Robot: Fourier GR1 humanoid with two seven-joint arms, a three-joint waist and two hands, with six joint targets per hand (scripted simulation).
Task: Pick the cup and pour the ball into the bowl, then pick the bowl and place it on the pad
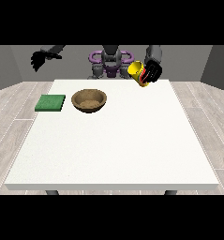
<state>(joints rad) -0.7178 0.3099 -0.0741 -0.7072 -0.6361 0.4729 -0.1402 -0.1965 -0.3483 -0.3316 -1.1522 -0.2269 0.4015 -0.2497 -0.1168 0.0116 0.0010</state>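
Yellow and tilted, the cup (136, 70) is held up in the air by the hand at the view's right (152, 71), above the far right part of the white table (113, 150). The hand's dark fingers are curled round the cup's side, clamped on it. The mouth faces left and a little toward the bowl's side of the table, which suits a pour that is being set up rather than one under way: the cup is well right of the bowl, not over it. The ball cannot be seen; it may sit inside the cup, but that is hidden.

The wooden bowl (89, 100) stands upright on the far left-centre of the table, open side up, ready to catch what is tipped into it. Nothing shows inside it, so the pour looks not yet done. Just left of the bowl, apart from it, lies the flat green pad (50, 102), the place meant for the bowl once it is filled. Keeping the two close makes the later carry short.

The hand at the view's left (38, 59) hangs raised beyond the table's far left corner, clear of everything and holding nothing. Whether its fingers are spread or curled cannot be told. It is well placed to come down to the bowl later.

Next, by my reading, the cup needs carrying left until its mouth is over the bowl before tipping further; tipping too soon would let the ball fall on the table and roll away.
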